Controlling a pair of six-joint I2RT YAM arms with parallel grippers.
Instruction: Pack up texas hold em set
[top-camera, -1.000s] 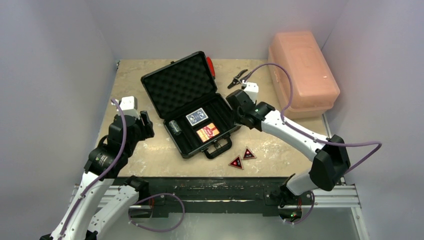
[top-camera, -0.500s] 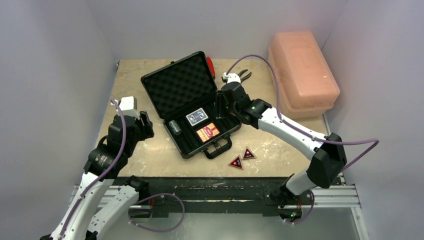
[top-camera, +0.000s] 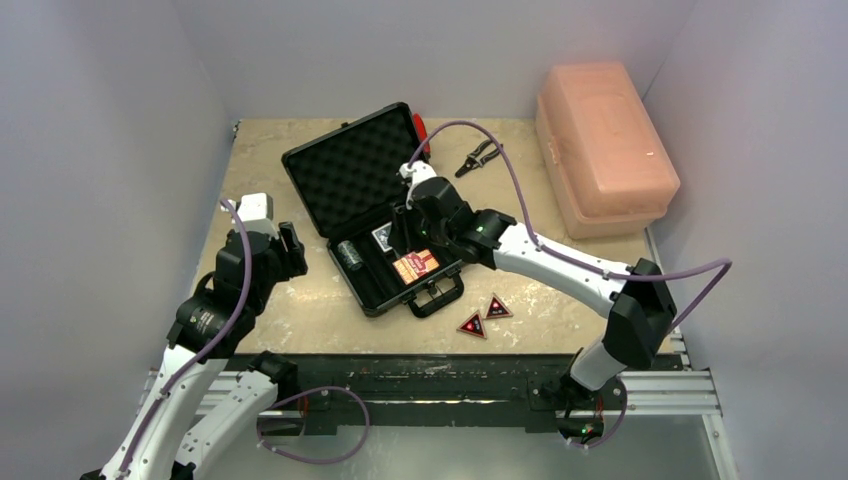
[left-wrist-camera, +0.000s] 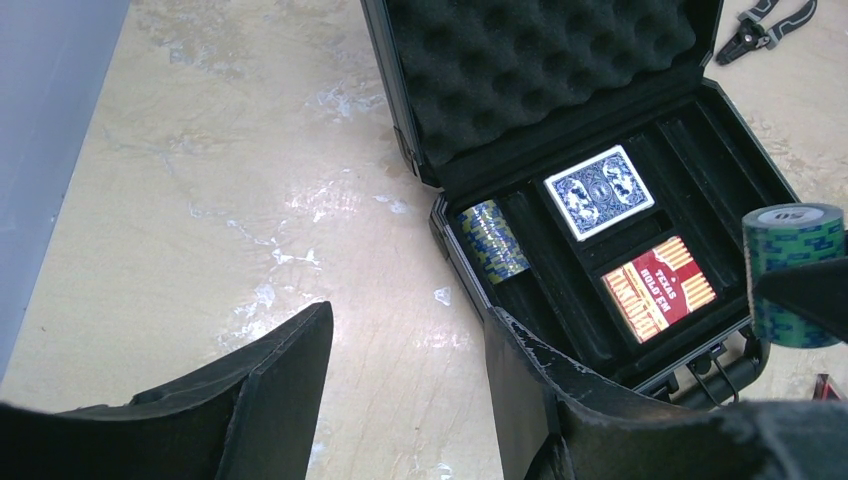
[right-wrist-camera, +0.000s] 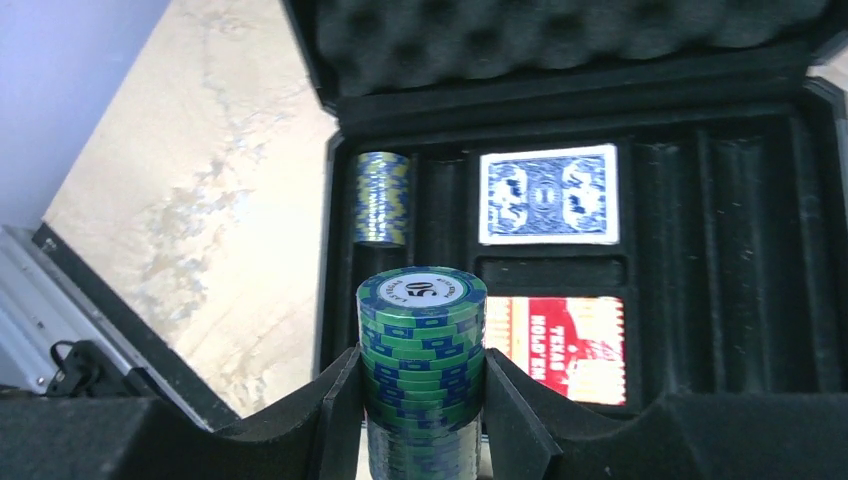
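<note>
One stone-patterned bench (top-camera: 320, 310) carries everything, and the black briefcase (top-camera: 350, 180) lies open near its middle, foam lid tipped back and handle toward the arms. Of the two arms the right is plainly the nearer. The right hand (right-wrist-camera: 422, 400) hangs over the briefcase tray, clamped around a teal chip roll (right-wrist-camera: 422, 330). The left hand (left-wrist-camera: 405, 400) sits well off the briefcase's left side, fingers parted and holding nothing.

The held roll stands upright, long axis vertical, top chip facing up. The grooves in the briefcase run from handle side to hinge side, so I judge the roll must be tipped to lie along one. The second chip roll (right-wrist-camera: 383, 197) lies that way in the leftmost groove, at its hinge end. The groove beside it looks free, as do those on the briefcase's right side; which one is directly under the held roll I cannot tell.

Between the grooves lie the blue deck (right-wrist-camera: 547, 195), toward the hinge, and the red deck (right-wrist-camera: 560, 345), toward the handle. Two red-black triangles (top-camera: 472, 324) lie on the bench just outside the briefcase, right of its handle.

The held roll's top chip reads "50", and the red deck reads "TEXAS HOLD EM". The blue deck shows only a back pattern, and the triangles' marks are too small to read.
</note>
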